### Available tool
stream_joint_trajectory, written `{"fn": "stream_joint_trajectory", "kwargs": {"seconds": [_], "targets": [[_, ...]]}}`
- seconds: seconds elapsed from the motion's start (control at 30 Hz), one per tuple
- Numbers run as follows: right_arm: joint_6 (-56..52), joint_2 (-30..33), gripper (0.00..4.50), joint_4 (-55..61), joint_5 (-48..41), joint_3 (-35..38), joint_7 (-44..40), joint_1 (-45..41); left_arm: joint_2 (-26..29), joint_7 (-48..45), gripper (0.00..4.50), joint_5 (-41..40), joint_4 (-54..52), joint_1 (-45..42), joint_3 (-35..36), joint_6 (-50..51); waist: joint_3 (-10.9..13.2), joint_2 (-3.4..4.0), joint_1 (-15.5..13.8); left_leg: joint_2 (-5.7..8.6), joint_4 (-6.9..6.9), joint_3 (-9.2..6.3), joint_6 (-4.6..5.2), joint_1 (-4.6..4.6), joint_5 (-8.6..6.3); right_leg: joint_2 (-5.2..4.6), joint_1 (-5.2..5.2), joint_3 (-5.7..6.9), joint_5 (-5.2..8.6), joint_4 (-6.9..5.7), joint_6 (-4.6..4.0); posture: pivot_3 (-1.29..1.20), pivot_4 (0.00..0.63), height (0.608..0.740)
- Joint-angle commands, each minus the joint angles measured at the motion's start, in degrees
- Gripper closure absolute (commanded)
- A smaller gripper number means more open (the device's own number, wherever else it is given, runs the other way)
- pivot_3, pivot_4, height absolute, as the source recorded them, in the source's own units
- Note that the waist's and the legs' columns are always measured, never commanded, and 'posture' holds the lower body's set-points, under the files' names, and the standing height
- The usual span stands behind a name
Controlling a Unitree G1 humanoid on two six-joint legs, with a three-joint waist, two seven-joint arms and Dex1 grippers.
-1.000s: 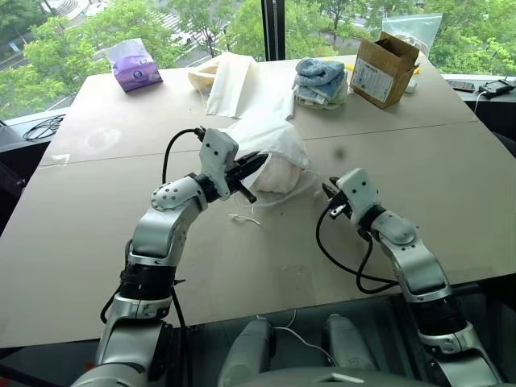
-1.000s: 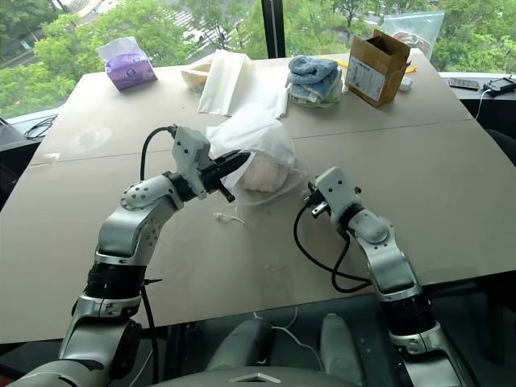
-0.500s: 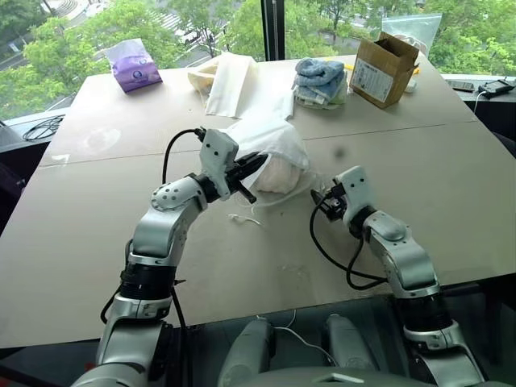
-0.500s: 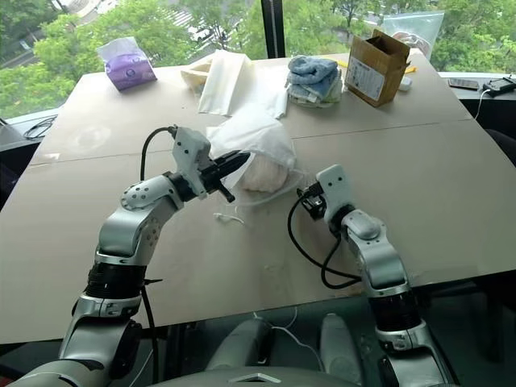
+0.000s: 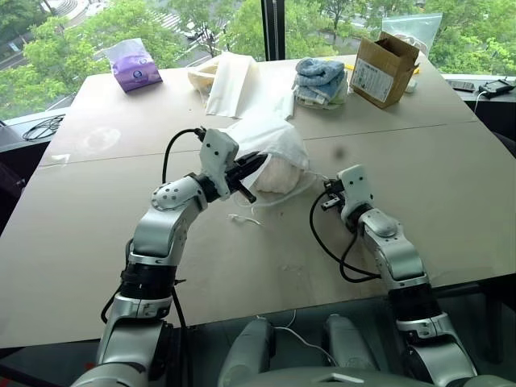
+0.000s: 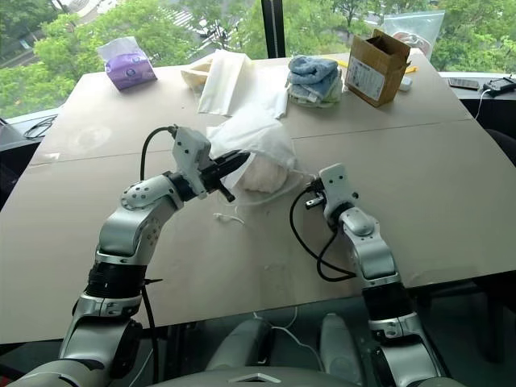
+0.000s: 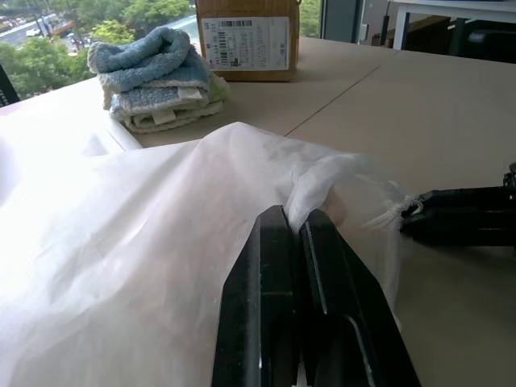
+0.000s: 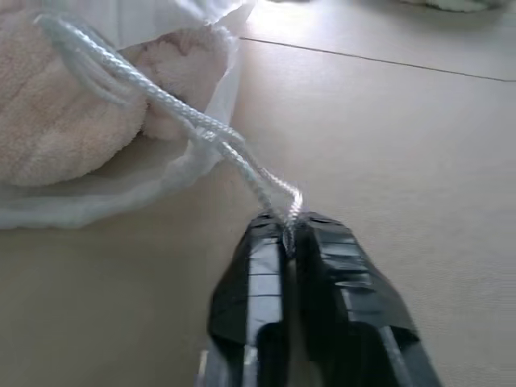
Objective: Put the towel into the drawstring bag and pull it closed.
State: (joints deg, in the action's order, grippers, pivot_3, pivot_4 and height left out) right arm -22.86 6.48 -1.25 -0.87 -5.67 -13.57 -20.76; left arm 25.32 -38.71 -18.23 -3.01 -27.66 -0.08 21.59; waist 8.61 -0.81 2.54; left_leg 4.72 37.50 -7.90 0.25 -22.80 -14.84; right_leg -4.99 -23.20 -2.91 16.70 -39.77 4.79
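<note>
The white drawstring bag (image 5: 270,139) lies mid-table with its mouth facing the right arm. Inside it sits the fluffy pink towel (image 8: 68,121), seen through the mouth and the thin fabric (image 5: 278,174). My left gripper (image 5: 258,161) is shut on a bunch of the bag's fabric at the rim; the pinched cloth rises above its fingers (image 7: 274,242). My right gripper (image 5: 328,193) sits just right of the mouth, shut on the end of a white cord (image 8: 201,125) that runs slack from the bag's rim. Another cord end (image 5: 244,218) lies loose on the table below the left gripper.
Along the far edge stand a purple tissue pack (image 5: 133,64), folded cream sheets (image 5: 230,81), stacked blue and white towels (image 5: 320,81), a cardboard box (image 5: 385,68) and a clear plastic bag (image 5: 415,28). The tan table (image 5: 451,185) is open to the right and in front.
My right gripper opened, moved forward and left to the bag's mouth, and shut on the cord end. The left gripper and the bag kept still.
</note>
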Motion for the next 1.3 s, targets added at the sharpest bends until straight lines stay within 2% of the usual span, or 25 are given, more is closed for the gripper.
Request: {"fn": "stream_joint_trajectory", "kwargs": {"seconds": [0.03,0.3,0.4,0.53,0.6,0.7,0.8,0.93,1.13,1.3], "targets": [[3.0,-0.13,4.43,1.2,0.44,1.93,2.54,-0.21,0.29,-0.22,4.5,-0.21,-0.95,-0.96,0.9,-0.81,0.0,0.0,-0.01,0.0,0.0,0.0,0.0,0.0,0.0,0.0,0.0,0.0,0.0,0.0,0.0,0.0,0.15,0.74],[11.37,-0.17,4.43,1.2,1.84,4.7,7.37,-2.0,-0.76,-0.35,4.5,-1.89,-0.73,-1.45,1.2,1.1,0.0,0.0,0.0,0.0,0.0,0.02,0.0,0.0,0.0,0.0,-0.01,-0.02,0.0,0.0,0.0,0.0,0.15,0.74],[12.94,-0.29,4.5,1.05,1.92,4.76,7.53,-2.31,-0.56,-1.45,3.65,-2.86,-1.3,-1.59,1.49,1.44,0.0,0.0,0.08,0.0,0.0,0.02,0.0,0.0,0.0,0.01,-0.01,-0.02,0.0,0.0,0.0,0.0,0.15,0.74],[13.38,0.2,4.5,0.61,2.89,3.45,6.83,-1.71,0.19,-0.42,1.79,-1.58,-3.02,0.4,1.77,0.1,0.0,0.0,0.07,0.0,-0.01,0.02,0.0,0.0,0.0,0.01,-0.02,-0.03,0.0,-0.01,0.0,0.0,0.15,0.74],[13.61,0.15,4.5,0.54,3.07,3.23,6.66,-1.57,0.45,-0.86,1.79,-3.6,-4.89,2.16,3.2,1.43,0.0,0.01,0.23,-0.01,-0.03,0.07,0.0,0.0,0.0,0.01,-0.04,-0.08,0.0,-0.01,0.0,0.0,0.15,0.74],[13.57,-0.12,4.5,0.47,3.16,2.82,6.51,-1.47,3.94,-4.78,1.79,-8.21,-7.43,6.72,7.1,3.87,0.0,0.01,0.87,-0.02,-0.06,0.09,0.0,0.0,0.0,0.01,-0.09,-0.12,0.0,-0.02,0.0,0.0,0.15,0.74],[13.88,-0.07,4.5,0.2,3.35,2.28,6.13,-1.56,6.75,-6.57,1.79,-11.66,-7.13,9.52,10.52,6.52,0.0,0.02,1.17,-0.04,-0.09,0.09,0.0,0.0,0.0,0.03,-0.12,-0.12,0.0,-0.04,0.0,0.0,0.15,0.74],[14.14,-0.06,4.5,-0.17,3.4,1.95,5.95,-1.68,7.81,-7.31,1.79,-16.27,-5.92,12.25,14.35,10.38,0.0,0.01,1.1,-0.03,-0.06,0.09,0.0,0.0,0.0,0.01,-0.11,-0.12,0.0,-0.03,0.0,0.0,0.15,0.74],[14.25,-0.06,4.5,-0.21,3.45,1.5,5.88,-1.52,9.89,-10.58,1.79,-9.93,-5.36,16.18,7.67,6.18,0.0,0.02,1.09,-0.02,-0.09,0.09,-0.01,0.0,0.0,0.01,-0.11,-0.12,0.0,-0.03,0.0,0.0,0.15,0.74],[13.8,-0.08,4.5,0.13,3.25,1.5,5.84,-1.61,9.94,-11.58,1.79,-6.55,-0.41,13.99,5.11,2.73,0.0,0.02,0.95,-0.03,-0.09,0.09,-0.01,0.0,0.0,0.02,-0.12,-0.11,0.0,-0.04,-0.01,0.0,0.15,0.74]]}}
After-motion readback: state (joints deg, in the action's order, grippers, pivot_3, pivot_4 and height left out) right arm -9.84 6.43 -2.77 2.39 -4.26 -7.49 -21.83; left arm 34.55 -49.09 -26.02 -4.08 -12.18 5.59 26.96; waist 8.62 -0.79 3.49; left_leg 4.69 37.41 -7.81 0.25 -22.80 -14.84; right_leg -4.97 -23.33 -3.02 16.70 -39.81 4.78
